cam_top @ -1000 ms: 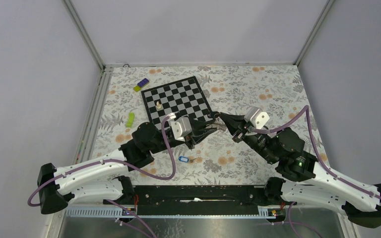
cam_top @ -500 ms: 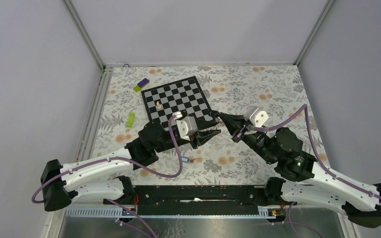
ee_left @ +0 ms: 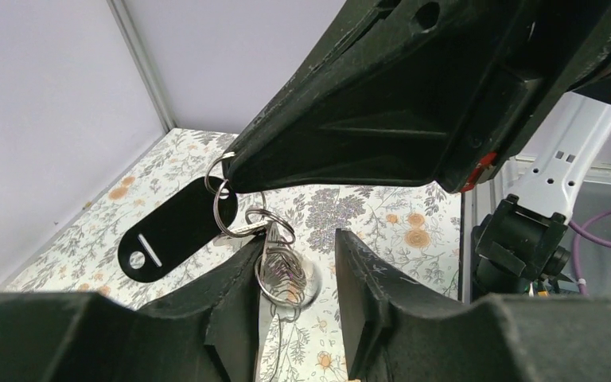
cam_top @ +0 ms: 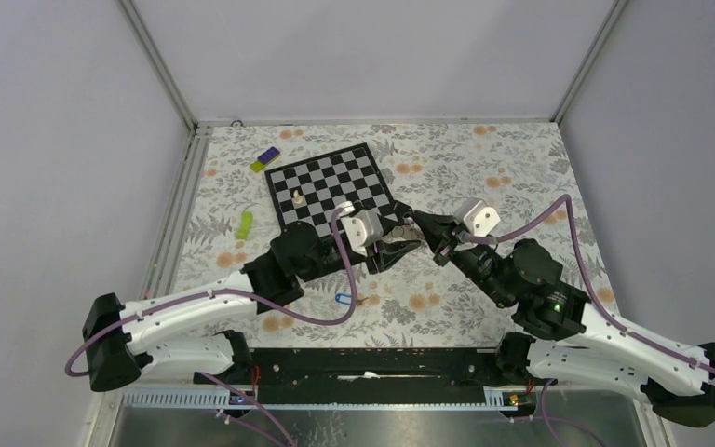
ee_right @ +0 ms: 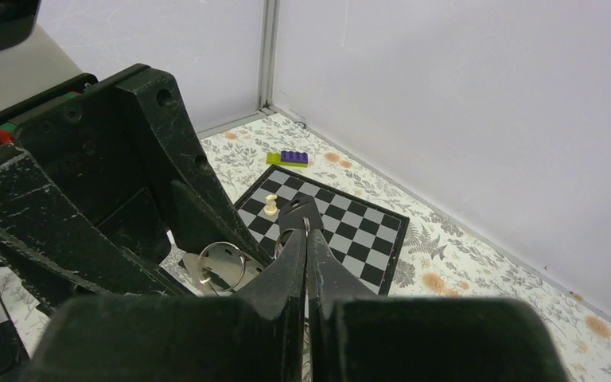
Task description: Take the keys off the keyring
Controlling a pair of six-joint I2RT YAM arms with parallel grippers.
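Several small flat silvery metal keys (ee_left: 280,270) hang in a loose bunch between the fingers of the left gripper (ee_left: 296,247). Its jaws stand apart, with a gap on one side of the bunch, so nothing is clamped. Just above them the right gripper (ee_left: 235,169) is pinched tight on the thin silvery wire keyring (ee_left: 215,208) at its very tip. A dark oval plastic tag (ee_left: 167,232) dangles beside that tip, on the side away from the keys.

The keys look light, stiff and slick, free to swing and fan out; the ring is probably springy wire that resists prying. The best hold, I judge, is flat across one key's head, close under the ring — there it can be wound along the coil without twisting out.

The left wrist view best shows the small linked rings (ee_left: 269,219) and how the bunch sits between the fingers. The right wrist view shows its own fingers (ee_right: 286,274) pressed together with no gap. The top view shows little more than the two tips meeting — the metalwork is too small to read — plus a small blue tag (cam_top: 343,298) on the table, below the left gripper.
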